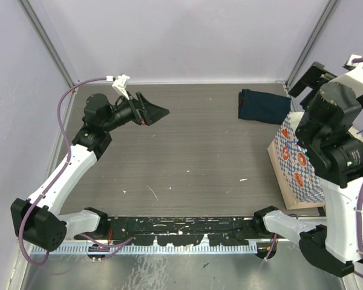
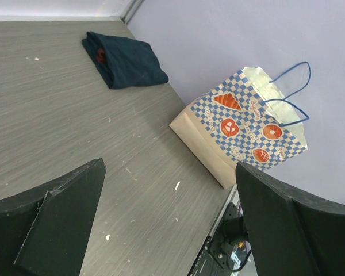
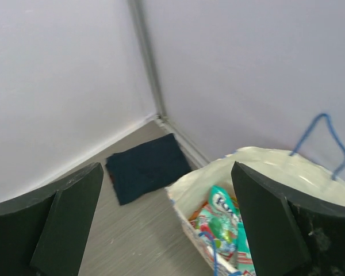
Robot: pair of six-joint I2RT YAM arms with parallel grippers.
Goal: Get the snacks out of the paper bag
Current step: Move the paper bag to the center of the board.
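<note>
Paper bag (image 1: 297, 162): stands upright on the table (image 1: 193, 151), with the mouth open upward. Inside the bag, low down: the snacks (image 3: 221, 221), green and teal glossy packets, not yet taken out. Near the bag, on its far side: a dark folded cloth (image 1: 263, 105), lying flat. Right gripper (image 3: 167, 224): hangs above the bag's mouth, fingers spread wide, pinching nothing. Left gripper (image 1: 163, 112): well apart from the bag, across the table, pointing toward it, also spread wide and holding nothing.
</note>
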